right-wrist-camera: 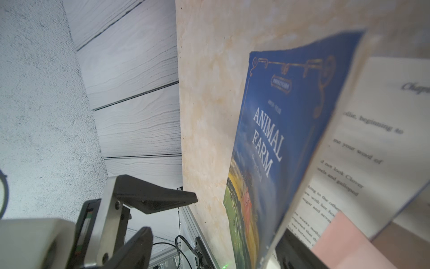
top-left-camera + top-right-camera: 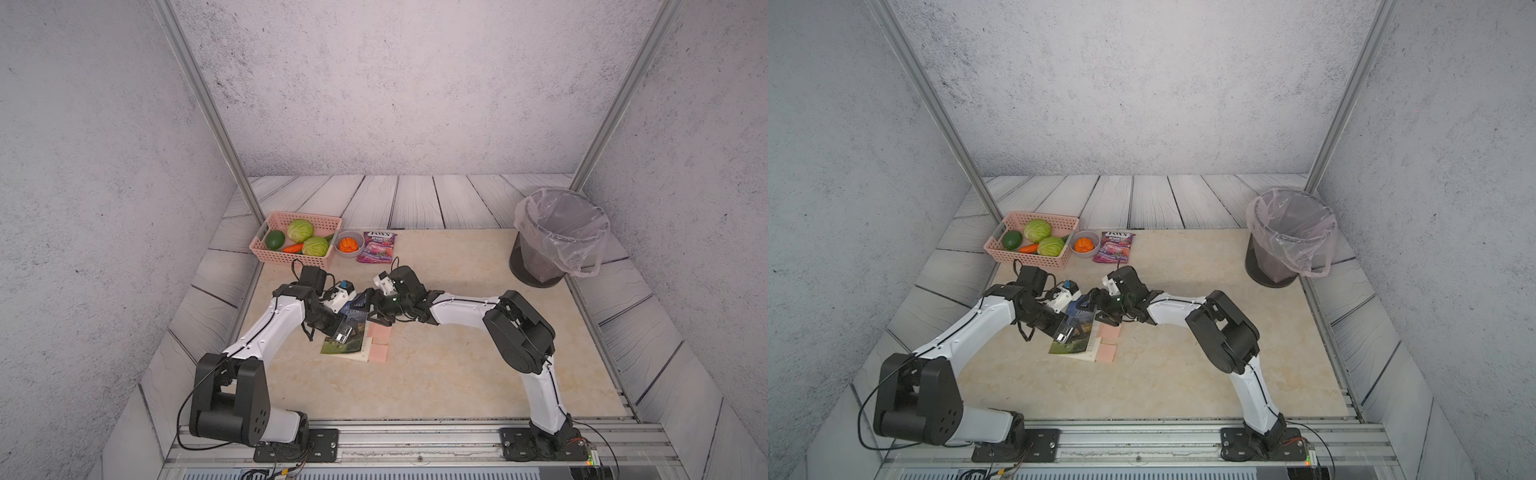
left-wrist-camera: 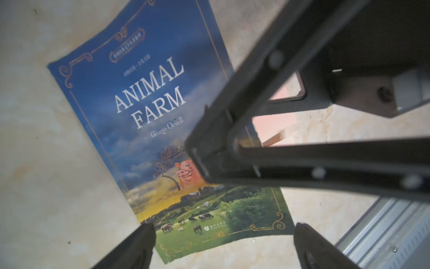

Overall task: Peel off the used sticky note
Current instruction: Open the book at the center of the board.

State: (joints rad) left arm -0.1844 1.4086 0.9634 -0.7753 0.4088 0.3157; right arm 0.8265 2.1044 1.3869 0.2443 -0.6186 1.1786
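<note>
The left gripper (image 3: 224, 246) is seen spread wide over the near end of the book (image 3: 149, 104), with nothing pinched between its fingers. The right gripper (image 2: 376, 313) is set at the book's right edge with its jaws apart. One of its fingers is seen beneath the cover, which is raised off a printed page. Two pink sticky notes (image 2: 380, 332) are seen poking out from the book's right edge. A lined bin (image 2: 557, 237) is placed at the far right.

Pink sticky notes (image 2: 380, 333), blue-to-green book cover (image 3: 144, 97) with gold scrollwork, pink lattice basket (image 2: 291, 259), purple pouch (image 2: 376, 247).
</note>
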